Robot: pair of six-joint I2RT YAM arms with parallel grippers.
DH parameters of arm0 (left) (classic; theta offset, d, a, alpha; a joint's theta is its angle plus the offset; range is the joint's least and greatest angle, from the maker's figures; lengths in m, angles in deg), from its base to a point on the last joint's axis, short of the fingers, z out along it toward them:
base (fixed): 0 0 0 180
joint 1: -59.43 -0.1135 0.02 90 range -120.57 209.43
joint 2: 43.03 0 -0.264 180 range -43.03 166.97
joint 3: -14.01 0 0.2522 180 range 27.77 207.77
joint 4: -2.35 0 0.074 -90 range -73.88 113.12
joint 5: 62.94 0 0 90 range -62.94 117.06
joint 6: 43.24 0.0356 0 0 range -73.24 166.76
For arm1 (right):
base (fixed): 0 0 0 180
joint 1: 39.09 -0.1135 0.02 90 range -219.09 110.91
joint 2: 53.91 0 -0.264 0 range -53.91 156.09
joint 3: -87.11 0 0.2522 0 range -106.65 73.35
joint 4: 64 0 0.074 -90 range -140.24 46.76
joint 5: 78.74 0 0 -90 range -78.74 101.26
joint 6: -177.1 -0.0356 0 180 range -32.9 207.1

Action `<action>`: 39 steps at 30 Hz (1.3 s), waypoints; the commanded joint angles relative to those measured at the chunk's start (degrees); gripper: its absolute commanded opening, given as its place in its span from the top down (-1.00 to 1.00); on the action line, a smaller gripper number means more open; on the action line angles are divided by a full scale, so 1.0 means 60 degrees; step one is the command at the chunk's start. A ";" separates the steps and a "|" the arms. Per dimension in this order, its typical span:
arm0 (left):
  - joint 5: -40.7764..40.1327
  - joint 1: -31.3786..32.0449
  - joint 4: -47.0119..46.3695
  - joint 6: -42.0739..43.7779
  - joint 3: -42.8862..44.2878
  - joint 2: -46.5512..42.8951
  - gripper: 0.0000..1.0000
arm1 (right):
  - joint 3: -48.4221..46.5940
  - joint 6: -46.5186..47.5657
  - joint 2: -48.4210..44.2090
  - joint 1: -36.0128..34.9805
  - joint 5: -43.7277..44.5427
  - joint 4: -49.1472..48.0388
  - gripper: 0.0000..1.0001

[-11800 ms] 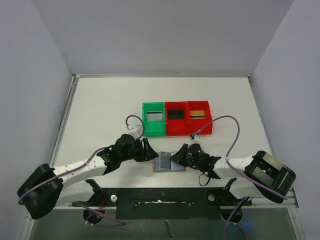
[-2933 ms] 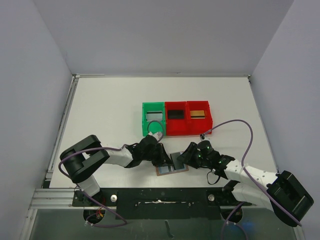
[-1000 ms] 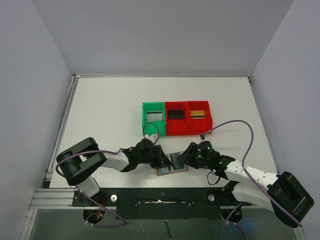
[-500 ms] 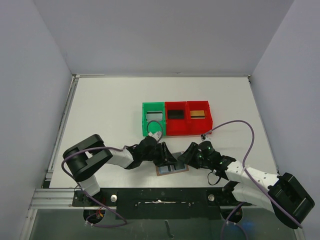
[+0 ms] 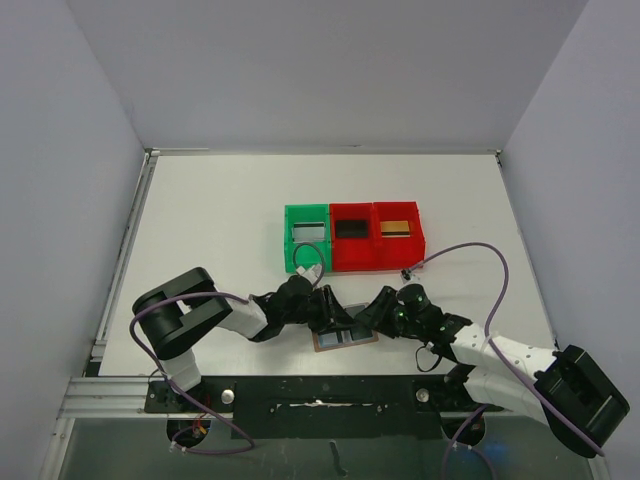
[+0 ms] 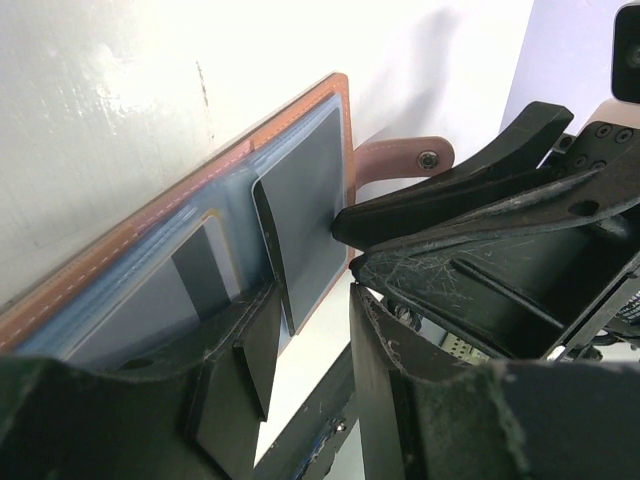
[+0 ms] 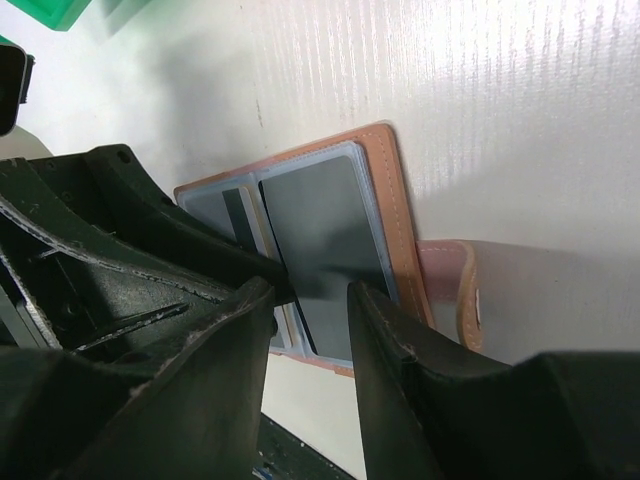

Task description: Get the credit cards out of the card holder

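Left gripper and right gripper crowd card holder, jaws tip to tip; no passage between. Bins wall far side, near. Surface open left, right, beyond bins.

No lettering, number, brand or sign can be read anywhere. The card holder and the dark card in its right pocket show plain faces in both wrist views. The green bin and the red bins at the far side are too small in the top view for any marking on them to be told.
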 commanded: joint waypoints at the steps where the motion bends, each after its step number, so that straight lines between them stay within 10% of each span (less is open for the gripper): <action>1: -0.0454 0.0061 -0.0596 -0.0031 -0.0037 -0.0070 0.34 | -0.0033 0.0347 0.0005 -0.0041 -0.0021 0.1261 0.25; 10: -0.0556 0.0061 -0.0318 -0.0025 -0.0147 -0.0155 0.35 | -0.2143 0.1743 -0.0325 0.0017 0.0903 0.3401 0.15; 24: -0.0565 0.0061 -0.0297 -0.0061 -0.0201 -0.0147 0.35 | -0.1272 0.1454 0.1102 0.0026 0.0068 0.1949 0.25; 39: -0.1170 0.0061 0.0133 -0.0472 -0.0719 -0.0428 0.29 | 0.0087 0.0839 0.0814 0.0023 -0.0677 0.0606 0.73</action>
